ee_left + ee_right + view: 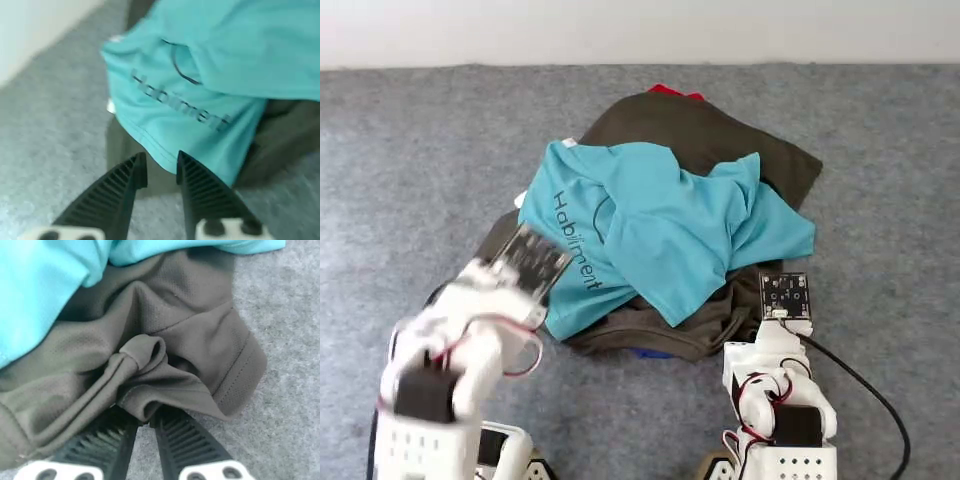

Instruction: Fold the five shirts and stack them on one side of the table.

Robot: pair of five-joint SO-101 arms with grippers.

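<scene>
A crumpled teal shirt lies on top of the pile in the middle of the table, over dark brown shirts. A red scrap peeks out at the far side and a blue one at the near edge. My left gripper hovers at the pile's left edge, slightly open, nothing between its fingers, just short of the teal shirt's hem. My right gripper is at the pile's near right corner, shut on a bunched fold of the dark brown shirt.
Grey carpet-like table surface surrounds the pile, with wide bare room to the left and right and only a narrow strip at the far side. A black cable runs from the right arm toward the near right corner. A white wall edges the far side.
</scene>
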